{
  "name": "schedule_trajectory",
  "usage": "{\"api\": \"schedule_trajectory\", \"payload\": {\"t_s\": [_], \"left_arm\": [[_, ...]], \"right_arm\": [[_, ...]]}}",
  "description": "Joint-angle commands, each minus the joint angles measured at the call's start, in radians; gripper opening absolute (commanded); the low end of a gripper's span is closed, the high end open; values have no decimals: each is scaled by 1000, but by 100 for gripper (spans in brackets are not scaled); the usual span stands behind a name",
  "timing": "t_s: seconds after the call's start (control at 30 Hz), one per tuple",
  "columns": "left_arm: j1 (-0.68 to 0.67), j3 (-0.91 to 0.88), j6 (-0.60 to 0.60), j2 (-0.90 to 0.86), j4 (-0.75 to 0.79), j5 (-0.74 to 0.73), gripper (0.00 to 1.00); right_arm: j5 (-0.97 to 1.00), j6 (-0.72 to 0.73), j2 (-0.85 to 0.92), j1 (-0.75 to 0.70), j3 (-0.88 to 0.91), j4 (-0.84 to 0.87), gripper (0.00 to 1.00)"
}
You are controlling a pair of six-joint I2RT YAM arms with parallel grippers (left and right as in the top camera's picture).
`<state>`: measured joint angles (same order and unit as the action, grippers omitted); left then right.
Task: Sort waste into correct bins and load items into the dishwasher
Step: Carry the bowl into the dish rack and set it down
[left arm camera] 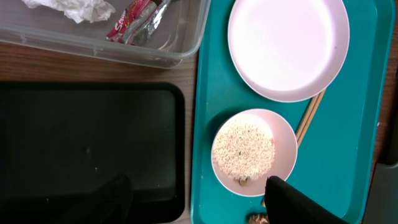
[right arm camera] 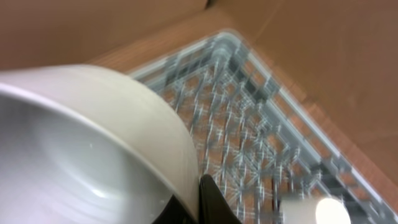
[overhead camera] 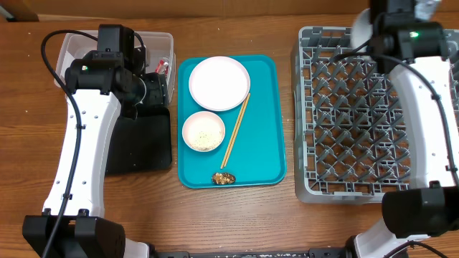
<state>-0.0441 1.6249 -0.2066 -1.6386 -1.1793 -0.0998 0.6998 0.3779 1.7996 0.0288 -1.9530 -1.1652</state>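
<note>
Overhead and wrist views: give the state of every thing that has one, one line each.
clear tub: holds paper and wrapper
black tray: bare where seen
white plate: empty, on teal tray
small bowl: holds rice
chopsticks: lying beside small bowl
food scrap: loose on teal tray
dish rack: pegs bare where overhead view shows
left gripper: fingers open, empty
right gripper: fingers shut on white bowl, over dish rack

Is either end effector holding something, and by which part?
The right end effector grips a white bowl by its rim, over the grey rack. The left end effector is open and holds nothing.
</note>
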Motion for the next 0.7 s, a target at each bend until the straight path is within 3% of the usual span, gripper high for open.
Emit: {"api": "schedule_trajectory", "payload": {"t_s": [0.0,0.13,0.33,0.67], "left_arm": [[-2,13,27,7,13,15,71],[-2,13,27,7,21,26,71],[-2,13,27,7,25,25,71],[-2,13,26,7,25,25,72]], "right_arm": [[85,-35,-1,-115,-10,124,4],[114,-122,11,-209,-10,245,4],[645,-148,125,-292,-10,335,4],[589,34,338,-330,36,166,4]]}}
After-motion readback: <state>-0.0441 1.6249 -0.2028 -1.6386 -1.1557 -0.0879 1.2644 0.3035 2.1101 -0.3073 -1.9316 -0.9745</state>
